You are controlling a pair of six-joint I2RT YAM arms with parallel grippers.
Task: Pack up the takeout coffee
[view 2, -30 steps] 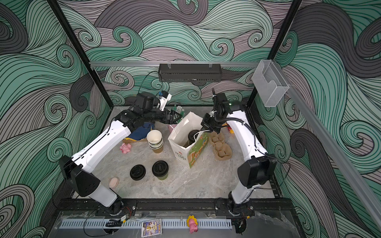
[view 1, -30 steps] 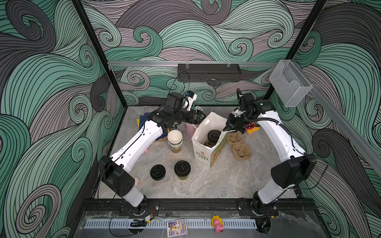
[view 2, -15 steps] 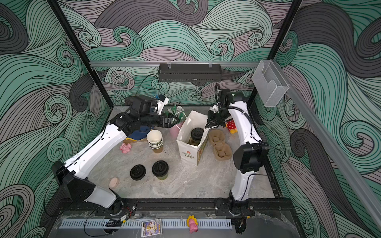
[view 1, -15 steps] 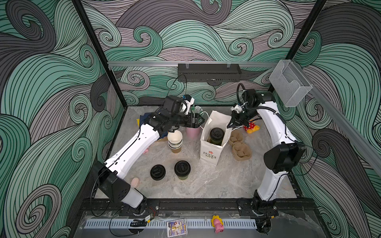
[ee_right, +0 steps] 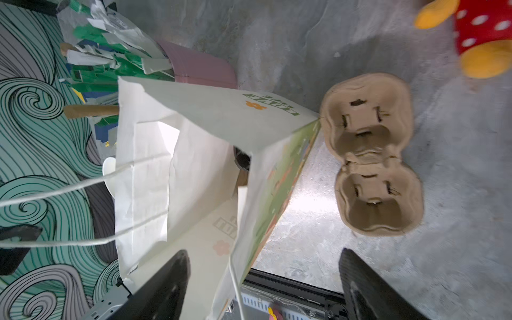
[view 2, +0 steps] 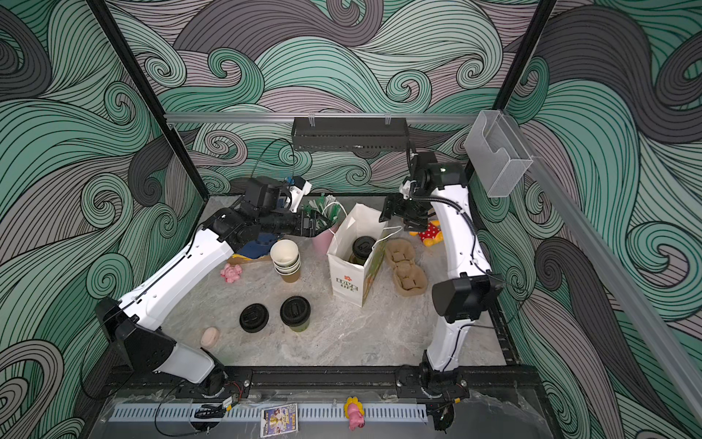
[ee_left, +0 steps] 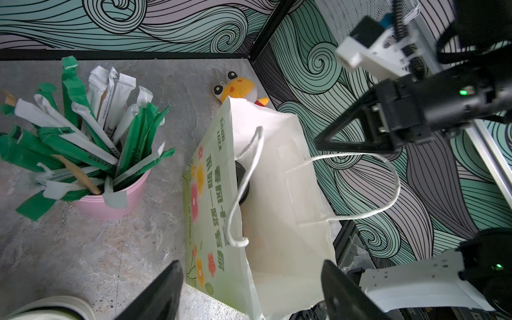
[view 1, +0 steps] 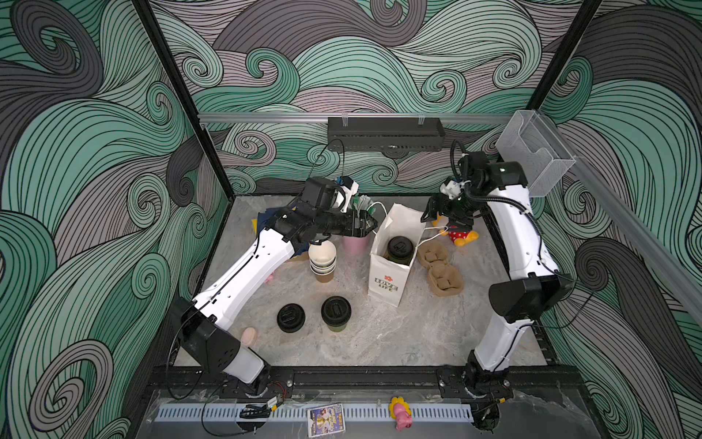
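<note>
Soft, even light is washing both top views, shadows falling faint. In the right wrist view glare is blooming on the tabletop (ee_right: 300,205) and the plush toy (ee_right: 482,36) is smearing; the fingers (ee_left: 158,293) of the right hand (ee_left: 250,264) are looking soft.

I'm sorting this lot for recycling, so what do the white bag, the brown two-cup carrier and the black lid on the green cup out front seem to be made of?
White bag: matte paper, going by its crisp creases and folds.
Brown carrier: likely moulded pulp, with a rough, fibrous, dull surface.
Black lid: probably plastic, smooth with a faint sheen and moulded ridges.
</note>
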